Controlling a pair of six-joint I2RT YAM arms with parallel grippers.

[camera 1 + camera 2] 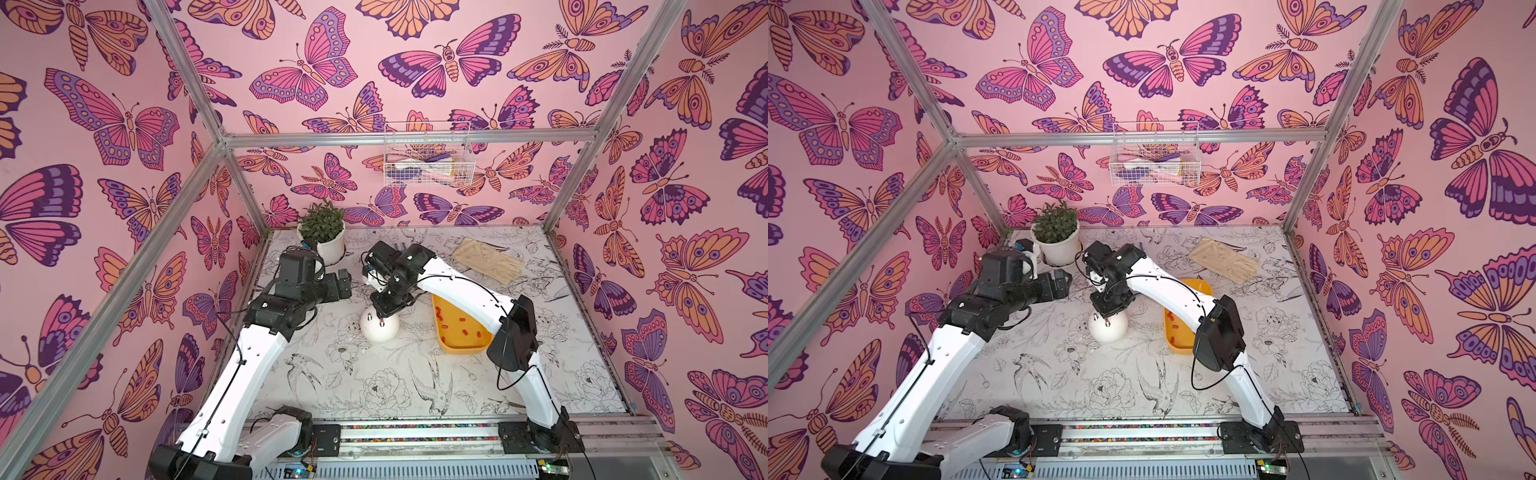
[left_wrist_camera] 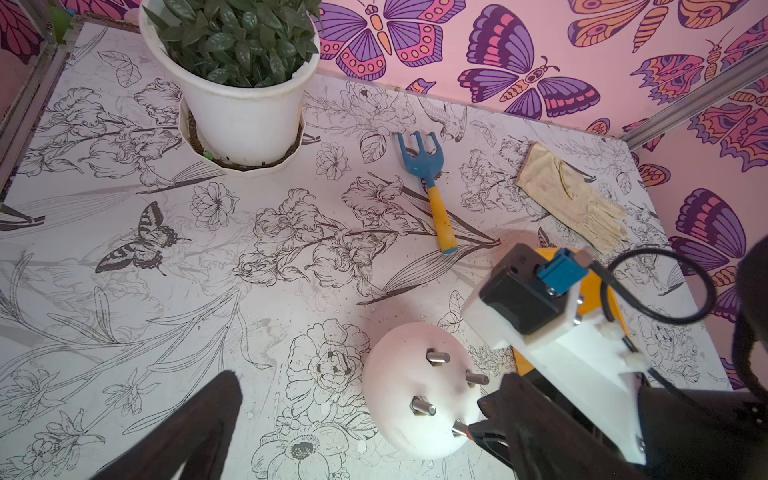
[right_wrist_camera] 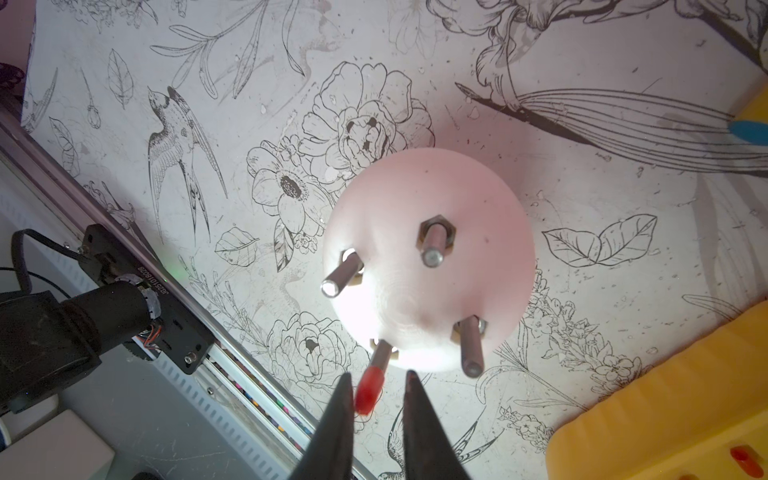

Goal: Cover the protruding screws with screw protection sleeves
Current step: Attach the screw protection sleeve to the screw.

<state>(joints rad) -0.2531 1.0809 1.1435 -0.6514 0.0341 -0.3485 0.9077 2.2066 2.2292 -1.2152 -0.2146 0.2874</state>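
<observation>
Pink butterfly wallpaper closes in a table (image 1: 374, 386) printed with black line drawings of flowers and birds. Near its middle sits a white dome (image 1: 376, 334). Four thin metal studs (image 3: 432, 245) fan out of its top, each leaning outward from the others. Three of them are bare.

The fourth stud (image 3: 383, 353) leans toward the right claw (image 3: 378, 374). A red cap (image 3: 368, 392) sits on its outer end, long axis in line with the stud and rounded closed end pointing away from the dome. Bare metal shows between the cap and the dome, so only the tip is covered.

The right claw hangs over the dome, its two dark fingers (image 3: 332, 424) parted by a narrow gap that is wider than the cap. The cap lies between them, right at the fingertips. It sits close against one finger and clear of the other, so neither finger pinches it.

The left claw (image 1: 343, 286) hovers well apart from the dome, near a potted plant (image 1: 330, 249). Its jaws are spread wide and hold nothing.

On the dome's other side, just beside it, lies a yellow tray (image 1: 446, 347), partly hidden under the right forearm. Loose red caps (image 1: 462, 320) are scattered inside it.

Farther back on the table are a pale glove (image 1: 486, 257) and a small blue hand rake (image 2: 430, 187) with a yellow handle. A wire basket (image 1: 428, 160) hangs on the back wall.
</observation>
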